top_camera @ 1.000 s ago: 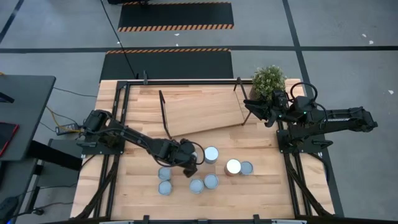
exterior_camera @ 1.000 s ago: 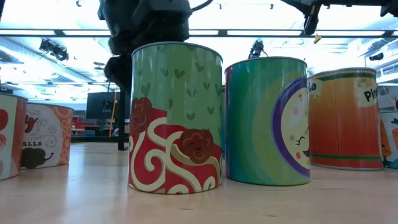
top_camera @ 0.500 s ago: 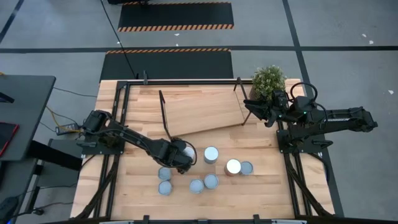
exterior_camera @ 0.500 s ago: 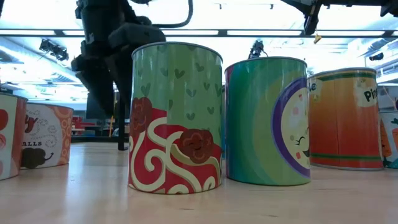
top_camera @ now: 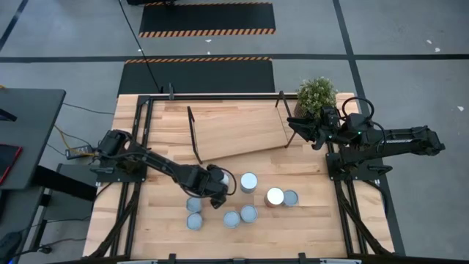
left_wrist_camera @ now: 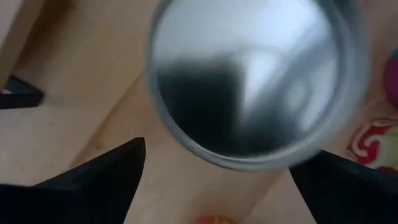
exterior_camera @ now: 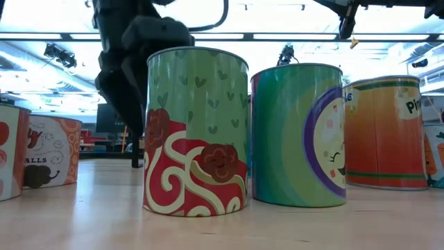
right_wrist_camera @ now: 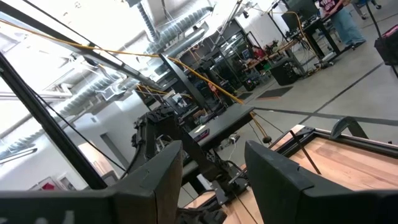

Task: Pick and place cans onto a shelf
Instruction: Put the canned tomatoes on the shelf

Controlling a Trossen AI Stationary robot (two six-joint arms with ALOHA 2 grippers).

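Cans (top_camera: 248,213), silvery-topped, bright labels; left gripper (top_camera: 214,192) spread wide, right gripper (top_camera: 292,126) part open.

Nearest in the low view, one can (exterior_camera: 196,132) is pale green with small hearts above red-and-cream swirls and dark red flowers. Its neighbour (exterior_camera: 298,135) is teal-green with a purple-ringed cream face, and a third can (exterior_camera: 385,132) is orange with a green band.

Shelf (top_camera: 238,130) at table (top_camera: 315,227) rear; plant (top_camera: 316,94) beside shelf's right end; cans (top_camera: 248,182) clustered in front of shelf.
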